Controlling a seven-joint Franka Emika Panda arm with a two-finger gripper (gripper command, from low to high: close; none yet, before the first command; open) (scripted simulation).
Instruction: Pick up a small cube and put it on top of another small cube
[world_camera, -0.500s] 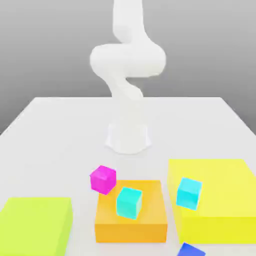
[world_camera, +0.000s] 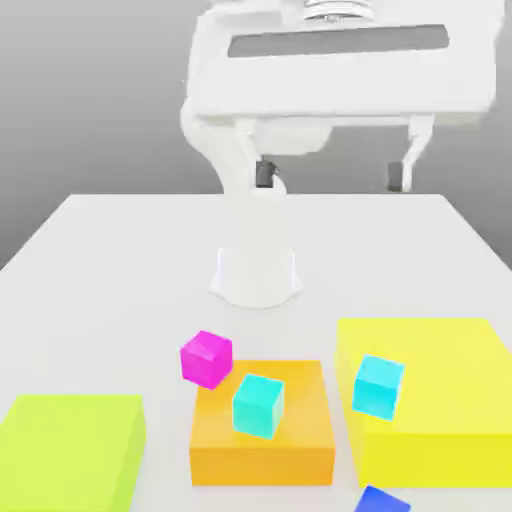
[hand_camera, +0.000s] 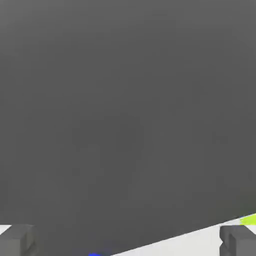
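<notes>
Change first: the hand is now in the exterior view, high over the table (world_camera: 170, 270); half a second ago only the arm (world_camera: 250, 120) stood there, no hand. Reads as the start of the approach, with nothing picked up.

Near: blue cube (world_camera: 382, 500), the one to lift, at the bottom edge of the exterior view, cut off by it, in front of the gap between orange block (world_camera: 262, 466) and yellow block (world_camera: 430, 458). Green block (world_camera: 70, 450) at the exterior view's left. A sliver of blue also at the hand view's border, so the hand probably has to shift and drop to get over the cube.

Next back: one cyan cube (world_camera: 258, 406) seen against the orange block, other cyan cube (world_camera: 378, 387) against the yellow block; can't tell which is the target. Magenta cube (world_camera: 206, 360) by the orange block's far corner.

Above: fingers (world_camera: 330, 177) spread wide, nothing between them, good for a grasp.

Versus earlier frame: cubes and blocks all in the same spots; only the arm and hand differ. Stacking not begun.
</notes>
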